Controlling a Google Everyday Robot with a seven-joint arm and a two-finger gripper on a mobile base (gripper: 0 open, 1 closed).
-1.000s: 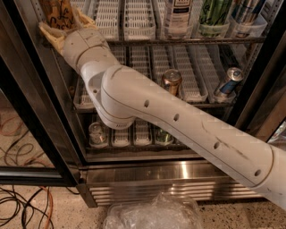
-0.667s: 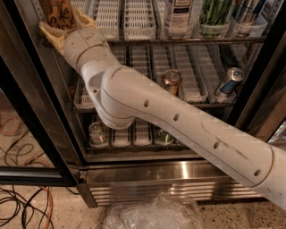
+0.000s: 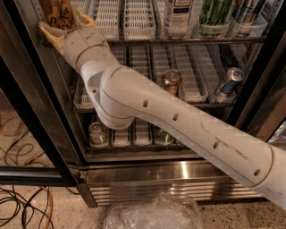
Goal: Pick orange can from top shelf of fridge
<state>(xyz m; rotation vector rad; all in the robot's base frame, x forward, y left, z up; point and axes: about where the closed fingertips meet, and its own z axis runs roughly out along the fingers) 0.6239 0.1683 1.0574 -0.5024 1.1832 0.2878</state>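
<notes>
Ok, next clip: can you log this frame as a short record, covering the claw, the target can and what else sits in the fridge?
claw: far left of the top shelf, at the orange can
orange can: leftmost lane, upper part out of frame
middle shelf: copper can upright at centre; blue-and-silver can tilted at right
fridge: door open, arm reaching in
floor: clear plastic bag before the base

Speckled floor (image 3: 67, 217) carries the fridge (image 3: 178, 179) (stainless louvred base at btm). A crumpled clear plastic bag (image 3: 152, 215) lies just in front, centre. Black cables (image 3: 12, 202) & an orange cable (image 3: 47, 209) loop at left. Gripper (image 3: 66, 26) is up at top shelf (image 3: 178, 40), top-left, by orange can (image 3: 56, 11).
</notes>
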